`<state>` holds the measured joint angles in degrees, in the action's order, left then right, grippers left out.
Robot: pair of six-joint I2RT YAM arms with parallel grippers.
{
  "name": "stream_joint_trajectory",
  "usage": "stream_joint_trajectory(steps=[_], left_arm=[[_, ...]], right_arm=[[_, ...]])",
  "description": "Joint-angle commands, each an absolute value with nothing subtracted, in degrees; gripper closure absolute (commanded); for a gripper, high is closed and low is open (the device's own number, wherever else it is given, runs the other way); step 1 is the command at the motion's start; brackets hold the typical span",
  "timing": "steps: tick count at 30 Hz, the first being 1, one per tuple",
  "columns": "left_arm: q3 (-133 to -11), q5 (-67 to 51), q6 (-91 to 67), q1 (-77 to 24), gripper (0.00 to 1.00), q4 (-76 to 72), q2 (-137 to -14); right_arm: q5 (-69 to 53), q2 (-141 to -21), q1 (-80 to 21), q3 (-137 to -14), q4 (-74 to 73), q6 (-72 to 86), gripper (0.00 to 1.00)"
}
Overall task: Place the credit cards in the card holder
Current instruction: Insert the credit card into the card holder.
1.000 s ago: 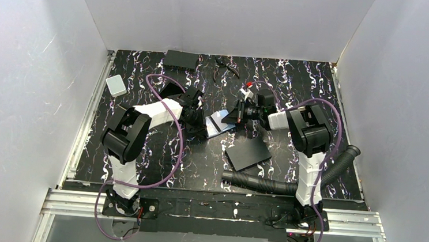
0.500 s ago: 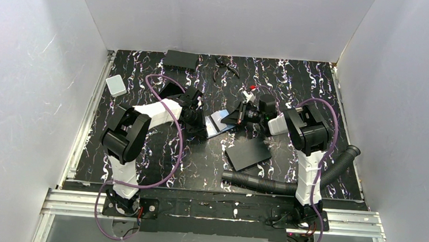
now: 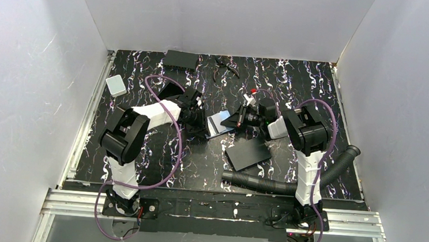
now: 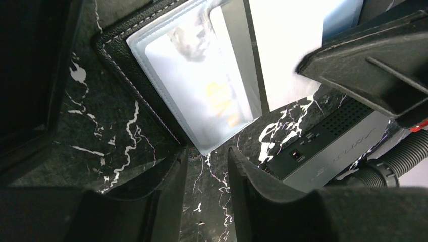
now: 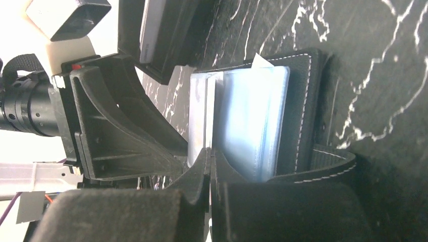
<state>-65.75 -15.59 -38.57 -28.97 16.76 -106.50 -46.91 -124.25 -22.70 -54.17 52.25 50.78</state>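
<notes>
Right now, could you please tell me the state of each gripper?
Left gripper: open, fingers apart, holding nothing.
Right gripper: closed on a thin glossy pale-blue credit card.

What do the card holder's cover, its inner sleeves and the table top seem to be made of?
The card holder cover looks like leather or imitation leather: matte black, white stitching along the edge. The inner sleeves look like thin clear plastic: glossy and see-through. The table top is hard to tell, maybe a felt-like mat: matte black, white marble-like veins.
</notes>
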Motion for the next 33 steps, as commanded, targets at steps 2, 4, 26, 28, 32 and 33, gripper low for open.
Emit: stream_joint_trajectory(steps=[2,4,26,28,32,33], left_arm=[[-61.31,-15.80,-38.63,-28.46,0.62,16.83,-101.97],[-60.48,-15.88,-39.13,-27.53,0.63,16.69,-100.60],[-59.78,-8.50,-39.98,-28.05,0.83,14.32,-100.44],[-60.03,-8.27,-40.26,-28.34,0.84,14.24,-101.03],[-60.92,-7.52,-40.16,-28.94,0.85,14.46,-102.89],[-61.13,-7.44,-40.17,-28.96,0.85,14.63,-103.46]], right_arm=[[-48.20,-124.02,-24.08,-51.55,56.61,53.84,0.98],[-47.96,-123.91,-23.95,-52.31,54.71,53.03,0.88],[-28.28,-114.48,-25.52,-70.00,-5.42,15.28,0.54],[-28.77,-115.03,-25.74,-70.17,-4.32,15.66,0.59],[-29.48,-116.37,-25.95,-70.79,-3.03,16.58,0.66],[-29.70,-116.42,-25.98,-70.78,-2.47,16.92,0.67]])
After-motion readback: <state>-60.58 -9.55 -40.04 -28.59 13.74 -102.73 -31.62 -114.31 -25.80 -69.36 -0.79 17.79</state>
